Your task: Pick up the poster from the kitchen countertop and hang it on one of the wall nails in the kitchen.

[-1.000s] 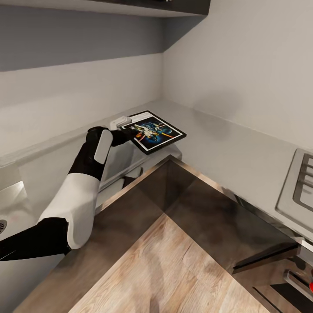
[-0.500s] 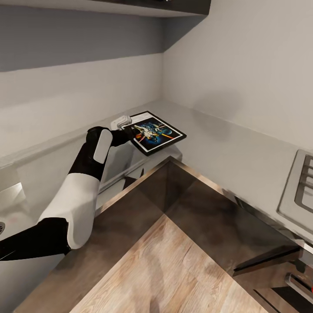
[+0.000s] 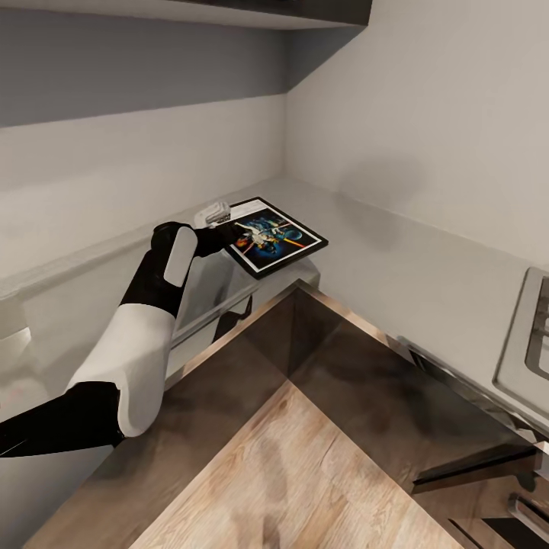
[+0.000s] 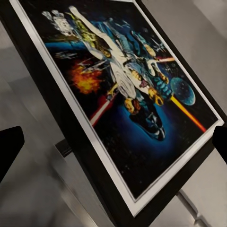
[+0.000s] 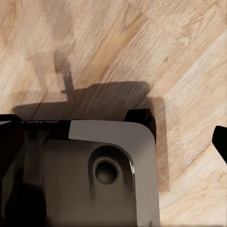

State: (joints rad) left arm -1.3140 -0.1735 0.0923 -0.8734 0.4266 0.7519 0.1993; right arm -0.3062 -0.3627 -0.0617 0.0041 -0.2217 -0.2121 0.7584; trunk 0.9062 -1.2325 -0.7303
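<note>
Head view: the left arm (image 3: pixel 152 305) reaches forward and up toward the corner, forearm raised, its jaws wide open by the near-left edge of the poster (image 3: pixel 273 235), which lies face up on the grey worktop (image 3: pixel 396 259). Right jaws: cannot tell; that wrist faces wooden floor (image 5: pixel 189 56).

Pale grey walls (image 3: pixel 427 99) are meeting in a corner, with a darker band of shade lying across the upper part of the left one. Light wood plank flooring (image 3: pixel 305 480) is stretching below, and dark glossy cabinet fronts (image 3: pixel 358 381) are reflecting it dimly.
</note>
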